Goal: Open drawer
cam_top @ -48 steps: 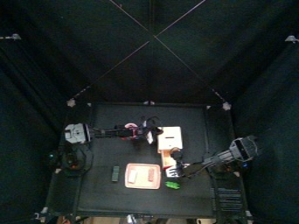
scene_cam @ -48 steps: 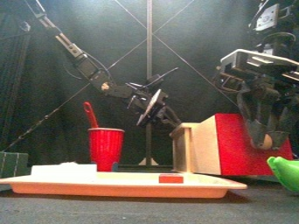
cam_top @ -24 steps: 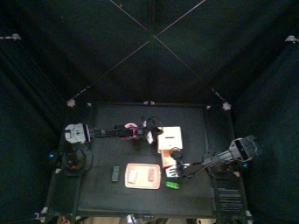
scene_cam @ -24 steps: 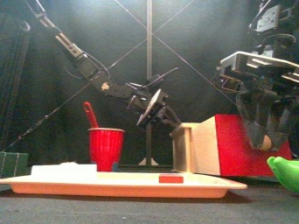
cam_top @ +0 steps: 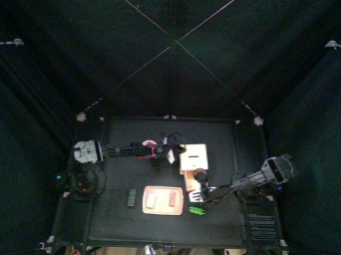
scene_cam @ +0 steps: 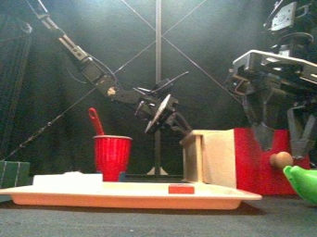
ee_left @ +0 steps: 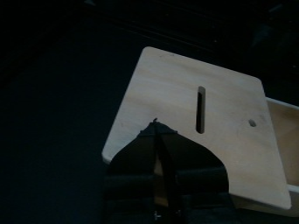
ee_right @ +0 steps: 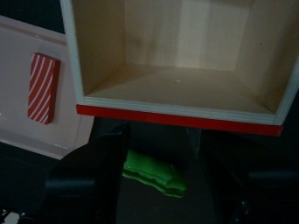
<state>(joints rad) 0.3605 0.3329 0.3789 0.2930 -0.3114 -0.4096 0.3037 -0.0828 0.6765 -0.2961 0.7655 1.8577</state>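
Observation:
The drawer unit (cam_top: 194,156) is a cream box (scene_cam: 210,157) in the middle of the table. Its drawer (scene_cam: 255,159) has a red front and stands pulled out towards the right arm. The right wrist view looks down into the empty drawer (ee_right: 176,52). My right gripper (scene_cam: 275,130) is open and hangs just above the drawer's front, holding nothing; it also shows in the top view (cam_top: 200,184). My left gripper (ee_left: 156,131) is shut, its tip on the unit's cream top panel (ee_left: 222,96); it also shows in the front view (scene_cam: 165,113).
A pink tray (cam_top: 163,199) lies at the table's front, low and wide in the front view (scene_cam: 124,193). A green object (scene_cam: 301,182) lies right of it, under the right gripper (ee_right: 152,171). A red cup (scene_cam: 111,155) with a red utensil stands left of the unit.
My right gripper has stayed in place and its jaws have spread. The left arm has not moved.

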